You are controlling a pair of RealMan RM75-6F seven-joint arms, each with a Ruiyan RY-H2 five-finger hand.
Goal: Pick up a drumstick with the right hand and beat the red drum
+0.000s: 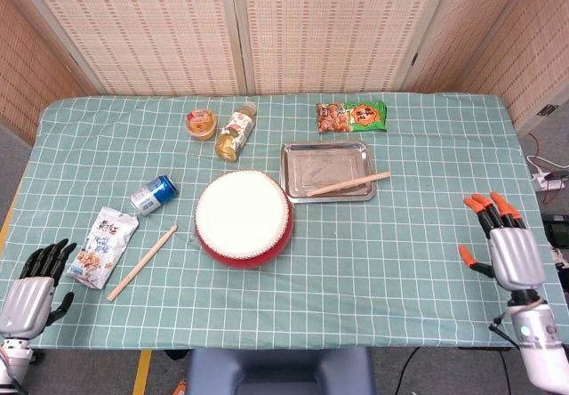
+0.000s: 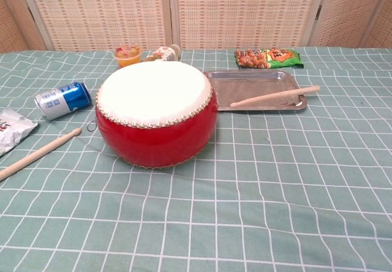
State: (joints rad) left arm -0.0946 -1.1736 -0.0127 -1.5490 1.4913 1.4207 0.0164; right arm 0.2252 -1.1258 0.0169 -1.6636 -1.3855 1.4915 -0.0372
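The red drum [image 1: 243,217] [image 2: 156,113] with a white skin stands mid-table. One wooden drumstick [image 1: 348,184] [image 2: 275,96] lies across the front of the metal tray [image 1: 302,159] [image 2: 226,78], its tip past the tray's right rim. A second drumstick [image 1: 142,262] [image 2: 38,154] lies on the cloth left of the drum. My right hand [image 1: 504,243] hovers at the table's right front edge, fingers spread, holding nothing, far from both sticks. My left hand [image 1: 36,284] sits off the front left corner, fingers apart and empty. Neither hand appears in the chest view.
A blue can [image 1: 153,193] [image 2: 63,100] and a white snack bag [image 1: 102,245] lie left of the drum. A jelly cup [image 1: 202,123], a bottle on its side [image 1: 235,131] and snack packets [image 1: 352,116] [image 2: 268,57] sit along the back.
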